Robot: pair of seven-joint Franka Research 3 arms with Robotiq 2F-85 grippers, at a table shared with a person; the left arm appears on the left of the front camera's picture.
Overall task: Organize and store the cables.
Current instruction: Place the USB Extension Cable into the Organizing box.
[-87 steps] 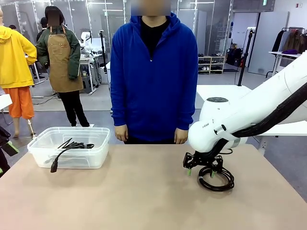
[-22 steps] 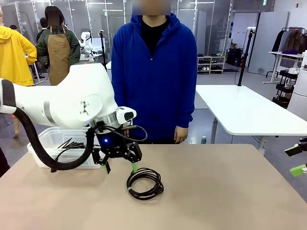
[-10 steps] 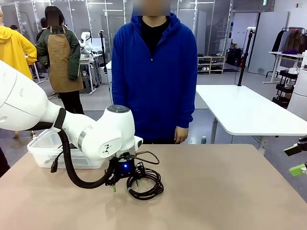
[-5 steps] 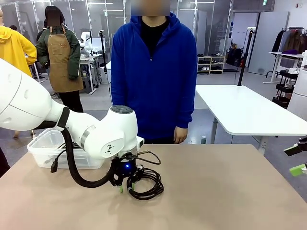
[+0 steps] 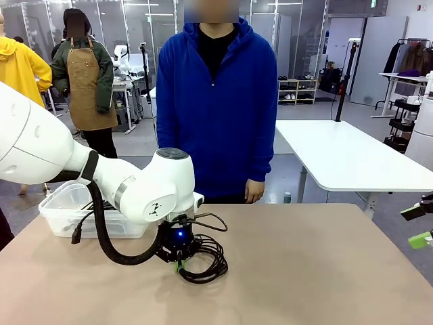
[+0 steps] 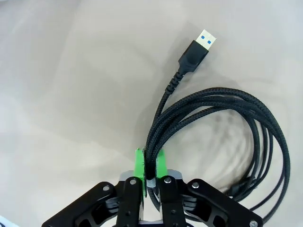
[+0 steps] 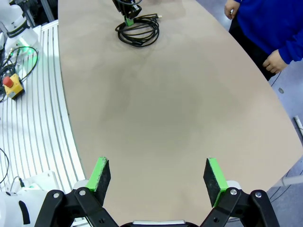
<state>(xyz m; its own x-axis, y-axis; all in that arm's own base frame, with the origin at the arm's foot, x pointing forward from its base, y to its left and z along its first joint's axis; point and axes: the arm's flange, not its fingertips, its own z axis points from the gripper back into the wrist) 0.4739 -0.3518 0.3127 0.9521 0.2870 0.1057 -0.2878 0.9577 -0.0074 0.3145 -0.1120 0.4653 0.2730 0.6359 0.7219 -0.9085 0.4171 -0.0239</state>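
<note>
A black braided cable (image 5: 206, 261) lies coiled on the tan table, left of centre. In the left wrist view the cable (image 6: 222, 113) ends in a blue-tipped USB plug (image 6: 199, 47). My left gripper (image 5: 178, 264) is down at the coil's left edge, shut on a bundle of its strands; the green pads (image 6: 138, 163) pinch the strands in the left wrist view. Another dark cable (image 5: 101, 206) lies in the clear bin, its plug hanging over the front wall. My right gripper (image 7: 158, 177) is open and holds nothing, far from the coil (image 7: 138, 33); its fingers (image 5: 419, 238) sit at the table's right edge.
The clear plastic bin (image 5: 61, 217) stands at the table's far left. A person in a blue hoodie (image 5: 216, 101) stands at the far side, hands (image 5: 255, 191) down by the edge. Bare table spreads to the right of the coil.
My left gripper has closed its fingers onto the coil's strands over the last second. The coil has moved from the table's right side to left of centre. The right arm has risen and moved away.
</note>
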